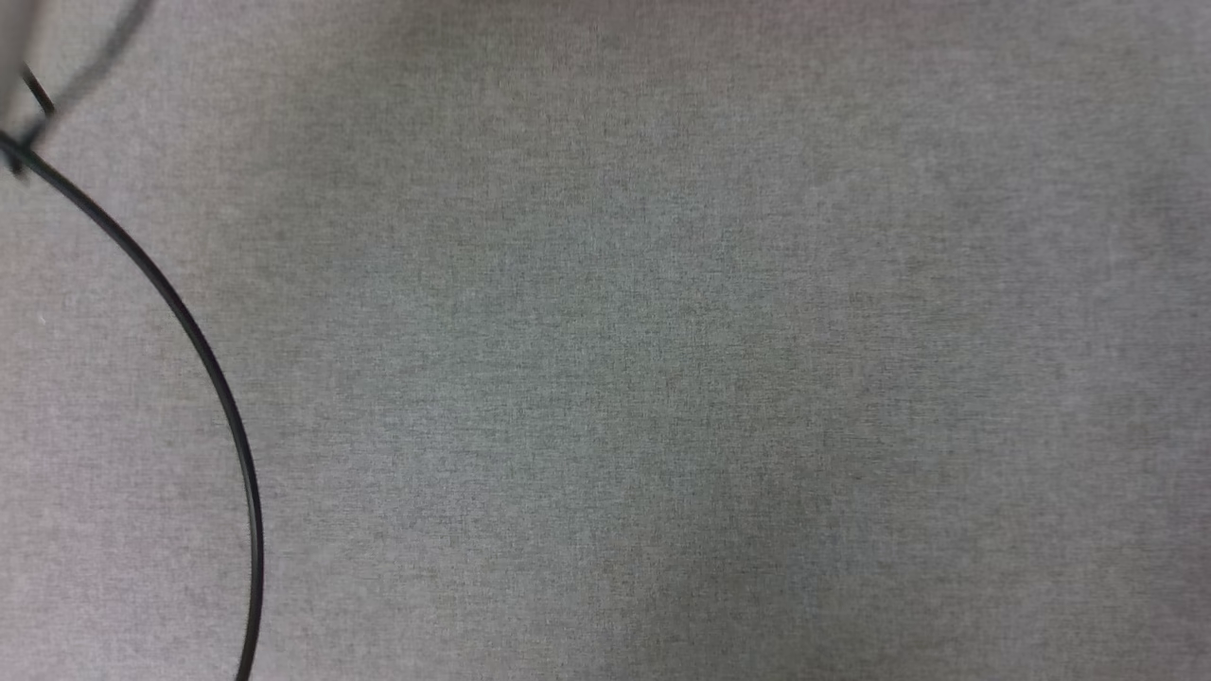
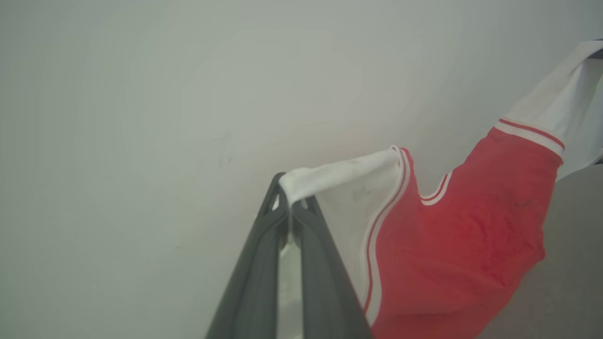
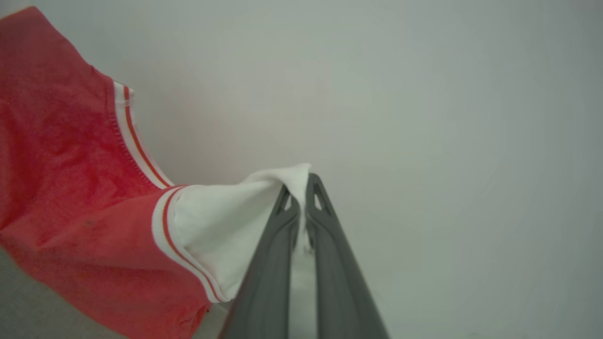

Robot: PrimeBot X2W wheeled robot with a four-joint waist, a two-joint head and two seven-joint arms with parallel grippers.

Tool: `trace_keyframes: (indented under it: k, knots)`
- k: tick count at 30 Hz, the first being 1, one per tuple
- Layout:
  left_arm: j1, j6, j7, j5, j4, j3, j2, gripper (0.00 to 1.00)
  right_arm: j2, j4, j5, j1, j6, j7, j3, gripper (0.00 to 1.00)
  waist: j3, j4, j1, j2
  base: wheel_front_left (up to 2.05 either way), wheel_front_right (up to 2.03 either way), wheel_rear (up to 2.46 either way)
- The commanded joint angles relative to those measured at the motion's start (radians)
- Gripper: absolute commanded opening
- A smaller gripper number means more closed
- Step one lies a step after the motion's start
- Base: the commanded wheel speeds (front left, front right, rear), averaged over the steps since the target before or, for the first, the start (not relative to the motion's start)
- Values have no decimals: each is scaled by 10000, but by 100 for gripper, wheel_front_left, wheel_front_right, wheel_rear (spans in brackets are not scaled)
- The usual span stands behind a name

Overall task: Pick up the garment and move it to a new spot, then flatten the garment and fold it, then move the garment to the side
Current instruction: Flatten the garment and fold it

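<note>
The garment (image 2: 461, 245) is a red jersey T-shirt with white sleeves and red-and-white striped trim, and it hangs in the air between my two grippers. In the left wrist view my left gripper (image 2: 288, 197) is shut on the edge of one white sleeve (image 2: 348, 188), with the red body draping away to the right. In the right wrist view my right gripper (image 3: 301, 188) is shut on the other white sleeve (image 3: 226, 221), and the garment (image 3: 61, 188) sags to the left. Its numerals are hidden.
The head view looks down on a grey fabric-covered surface (image 1: 662, 378). A thin black cable (image 1: 213, 378) curves across its left side. A pale plain wall (image 2: 141, 117) stands behind the hanging shirt in both wrist views.
</note>
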Motion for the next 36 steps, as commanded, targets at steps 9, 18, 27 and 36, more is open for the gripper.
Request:
trace_keyframes:
  k: [9,18,27,36]
  knots:
    - [3441,2,-402,-341,-946,-99,580,0,-404,-537,1533,2998,-7,-979,1100,0,-887,-58,-1,-1,0,0,0]
    - [7629,701,-407,-152,-3049,678,1417,0,-1561,-1909,2774,5990,-7,-1427,1955,0,-2073,-169,-1,-1,0,0,0]
    - [11051,1675,-406,-562,-4748,1204,2438,0,-2644,-3038,3538,8720,-7,-1721,1727,0,-3202,-313,-1,-1,0,0,0]
    - [14026,2751,-381,-1384,-6072,1188,3376,0,-3425,-3991,3626,11946,-7,-1550,1067,0,-4108,-430,-1,-1,0,0,0]
